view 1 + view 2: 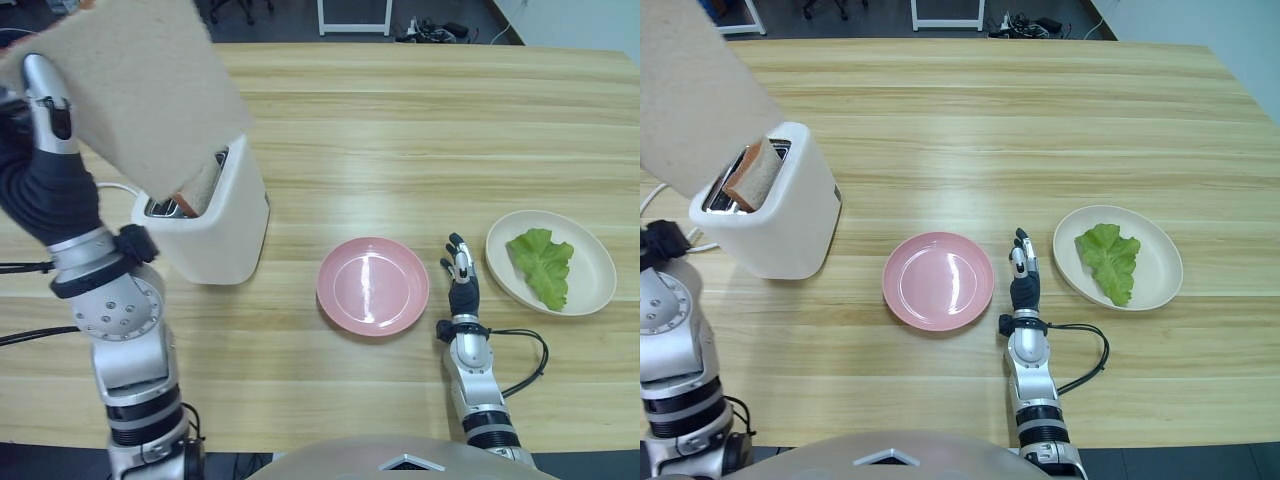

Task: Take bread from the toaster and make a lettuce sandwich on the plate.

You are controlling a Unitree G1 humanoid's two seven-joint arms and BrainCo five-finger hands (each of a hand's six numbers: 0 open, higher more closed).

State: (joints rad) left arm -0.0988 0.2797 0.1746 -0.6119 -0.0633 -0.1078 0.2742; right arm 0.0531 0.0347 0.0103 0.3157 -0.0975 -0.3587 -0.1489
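Left eye view, nearest first: the right hand [462,275] rests empty, fingers straight, between the pink plate [373,310] and the cream plate [597,255] of lettuce [543,265]. Farther left, the left hand [45,130] grips a bread slice [150,90] above the toaster [215,235], where a second slice [753,175] sits. Best carried level to the pink plate and lowered flat before release

Light wood table [400,130] w/ plank grain ran across the view. Beyond its far edge, dark floor: white frame legs [354,20] approx. centre, tangle of cables [435,30] just to their right, chair casters [235,12] to the left. Pale wall [590,20] at far-right corner.
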